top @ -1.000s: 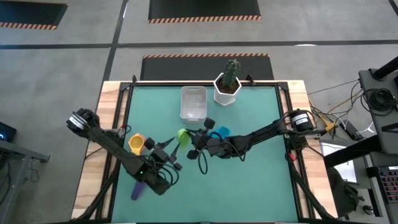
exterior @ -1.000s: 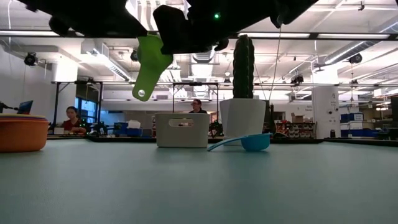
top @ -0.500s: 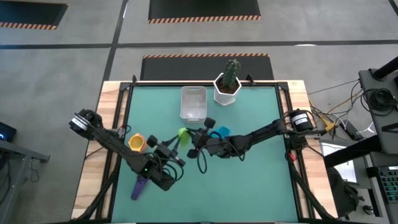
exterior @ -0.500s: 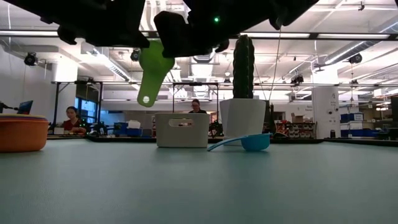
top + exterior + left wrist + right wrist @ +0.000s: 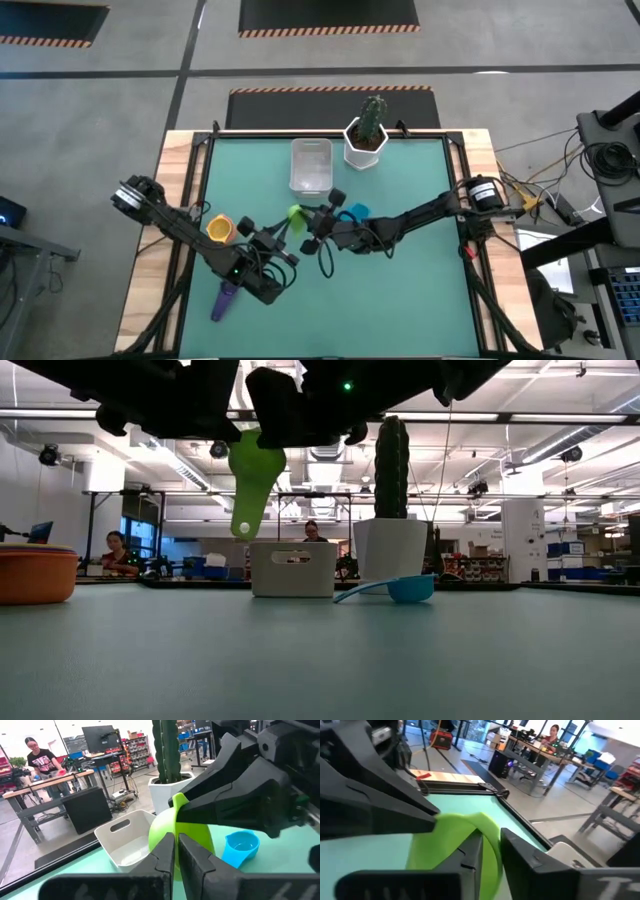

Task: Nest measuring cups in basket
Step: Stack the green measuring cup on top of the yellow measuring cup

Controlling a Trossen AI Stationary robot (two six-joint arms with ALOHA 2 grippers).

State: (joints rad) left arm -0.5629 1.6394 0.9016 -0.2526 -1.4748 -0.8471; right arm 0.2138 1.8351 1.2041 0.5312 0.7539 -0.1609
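Observation:
A green measuring cup (image 5: 293,213) hangs in the air above the table's middle, bowl up and handle (image 5: 244,510) down. My left gripper (image 5: 281,229) comes from the near left and my right gripper (image 5: 306,219) from the right; the left is shut on its bowl, and the right is opening to let go of it. On the table lie an orange cup (image 5: 219,229), a purple cup (image 5: 224,298) and a blue cup (image 5: 355,211). The clear basket (image 5: 311,165) stands at the far middle. My left gripper pinches the near edge of the green cup's bowl (image 5: 176,851) between its two fingers, coming level from the table's near left. The cup is lifted clear and its handle hangs free below. My right gripper has the bowl's rim (image 5: 178,800) between its fingertips, coming level from the right. The green wall (image 5: 490,851) shows in the narrow gap between its fingers.
A white pot with a cactus (image 5: 366,140) stands right of the basket at the far edge. The blue cup (image 5: 410,589) lies in front of the pot. Bare green mat lies toward the near right.
My left gripper has shut on the green cup that my right gripper is letting go of. The cup's handle has swung from slanting toward the left to hanging nearly straight down. My right gripper has stayed in place.

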